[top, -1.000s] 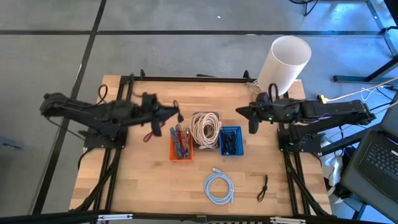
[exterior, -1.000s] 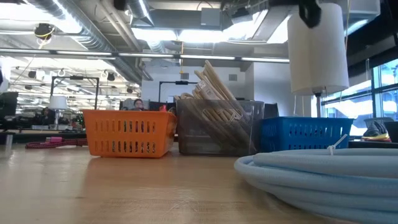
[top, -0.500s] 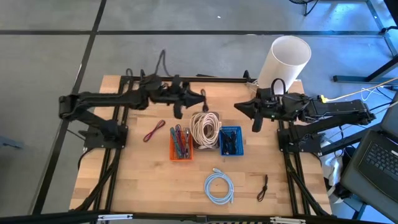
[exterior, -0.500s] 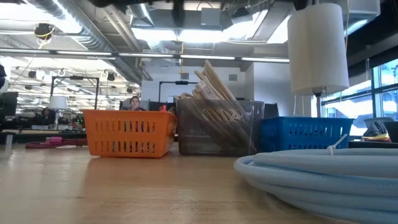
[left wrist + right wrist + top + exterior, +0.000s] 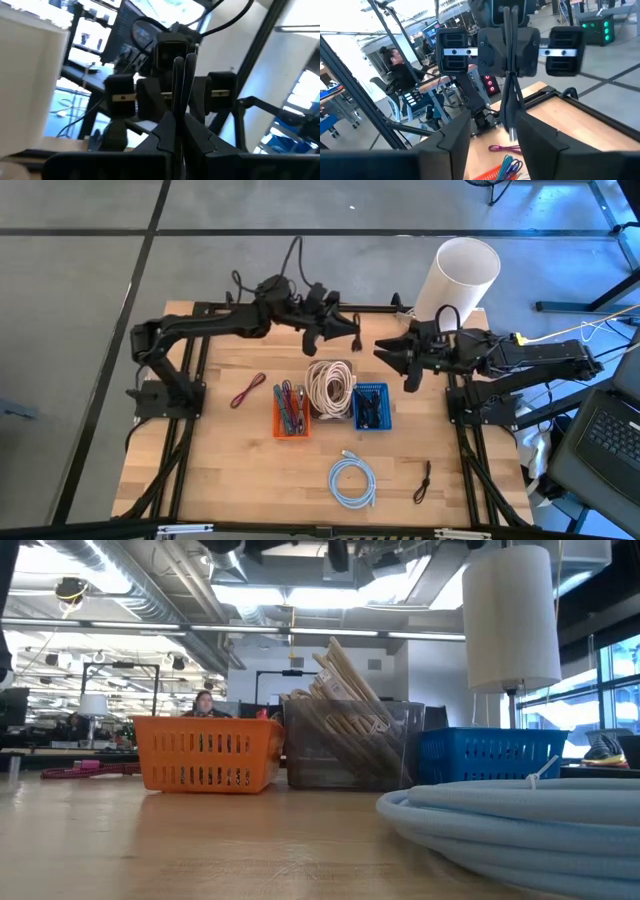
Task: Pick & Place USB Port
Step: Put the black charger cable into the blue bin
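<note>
- Left hand point(image 5: 348, 331) is held above the desk's point(image 5: 230, 480) 12 o'clock edge, fingers point(image 5: 178, 80) pressed together on a thin black USB cable point(image 5: 510, 107).
- The cable is seen hanging down from it, in front of the right hand's fingers point(image 5: 455, 142).
- Right hand point(image 5: 393, 358), at 3 o'clock of the left hand, is spread open; nothing is clamped.

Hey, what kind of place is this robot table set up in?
Most likely an open-plan lab or industrial workspace: exposed silver ceiling ducts and strip lights overhead, desks with computer monitors behind the pale wooden table, and a seated person working at a screen nearby.
</note>
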Controlling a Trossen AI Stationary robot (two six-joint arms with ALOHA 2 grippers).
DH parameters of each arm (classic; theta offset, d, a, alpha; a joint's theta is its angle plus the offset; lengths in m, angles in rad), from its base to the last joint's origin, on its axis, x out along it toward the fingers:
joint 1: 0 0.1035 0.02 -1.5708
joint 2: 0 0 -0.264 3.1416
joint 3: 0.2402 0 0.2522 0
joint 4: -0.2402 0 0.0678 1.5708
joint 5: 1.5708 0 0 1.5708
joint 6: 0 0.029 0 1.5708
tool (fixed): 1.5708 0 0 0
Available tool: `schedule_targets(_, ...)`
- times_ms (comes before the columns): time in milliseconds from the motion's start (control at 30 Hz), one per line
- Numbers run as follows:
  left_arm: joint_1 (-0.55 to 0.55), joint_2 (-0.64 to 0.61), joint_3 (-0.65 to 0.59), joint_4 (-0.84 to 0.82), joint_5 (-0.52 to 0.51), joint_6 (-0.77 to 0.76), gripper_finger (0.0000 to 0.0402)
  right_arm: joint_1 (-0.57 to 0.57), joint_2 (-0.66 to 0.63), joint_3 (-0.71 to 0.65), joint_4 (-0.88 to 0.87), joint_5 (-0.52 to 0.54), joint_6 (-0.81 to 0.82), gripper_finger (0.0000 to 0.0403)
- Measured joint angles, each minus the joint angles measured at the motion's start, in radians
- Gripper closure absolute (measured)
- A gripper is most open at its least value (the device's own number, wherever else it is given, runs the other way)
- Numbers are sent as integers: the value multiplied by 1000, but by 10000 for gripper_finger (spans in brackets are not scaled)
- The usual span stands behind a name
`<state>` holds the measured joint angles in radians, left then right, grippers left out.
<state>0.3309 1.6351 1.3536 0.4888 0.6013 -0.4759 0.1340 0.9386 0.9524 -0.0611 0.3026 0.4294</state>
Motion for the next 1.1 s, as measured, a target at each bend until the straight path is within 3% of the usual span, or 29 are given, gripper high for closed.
schedule_targets(267,-6,74,108,1,55,-8,394,0,2,0,4,18,-23,238)
schedule_targets(633,-17,74,116,-7,48,15,394,-22,16,0,43,44,-21,238)
schedule_targets(967,-21,74,116,-26,39,19,394,-74,111,0,176,-42,-18,238)
schedule_targets(1100,-22,74,116,-40,50,19,394,-83,120,0,199,-42,-23,267)
